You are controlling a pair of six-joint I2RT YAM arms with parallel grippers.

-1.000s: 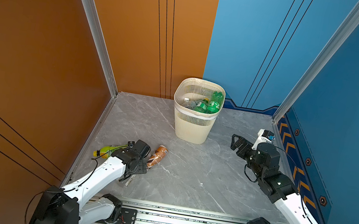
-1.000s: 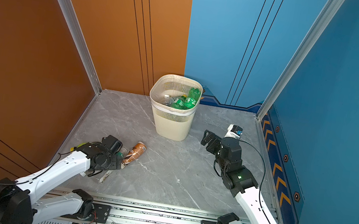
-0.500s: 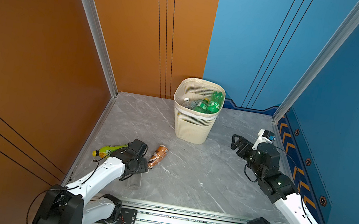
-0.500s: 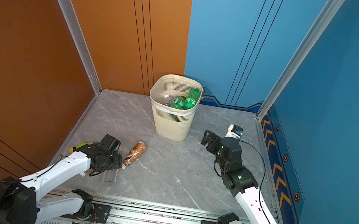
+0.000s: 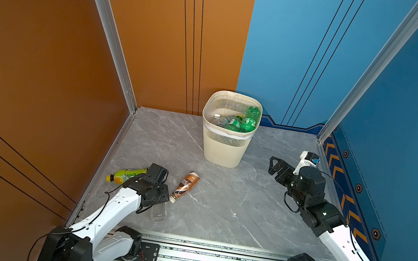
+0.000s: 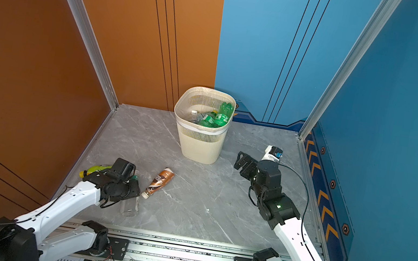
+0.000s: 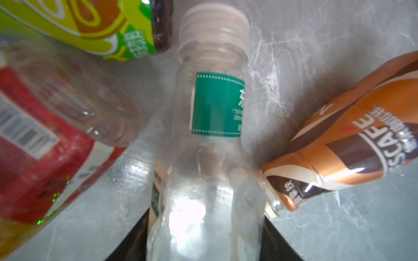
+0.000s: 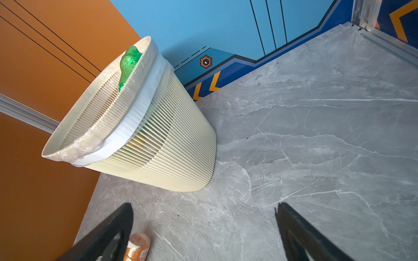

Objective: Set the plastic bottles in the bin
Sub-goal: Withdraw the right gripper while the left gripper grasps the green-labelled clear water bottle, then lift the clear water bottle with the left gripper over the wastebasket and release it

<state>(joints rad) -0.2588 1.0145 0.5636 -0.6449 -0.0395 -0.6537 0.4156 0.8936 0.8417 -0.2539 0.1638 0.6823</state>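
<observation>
Clamping clear bottle [image 7: 208, 158]: left pincer [image 7: 205, 226] | green label [image 7: 217, 104] readable only in left wrist view | right pincer [image 8: 204, 206] apart

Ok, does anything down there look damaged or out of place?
Mildly. The brown coffee bottle lies on its side on the grey marble surface, and the left wrist view shows its sleeve creased and pinched, perhaps dented. In the bin, a green bottle stands on end, reaching the rim. Nothing looks spilled.
</observation>
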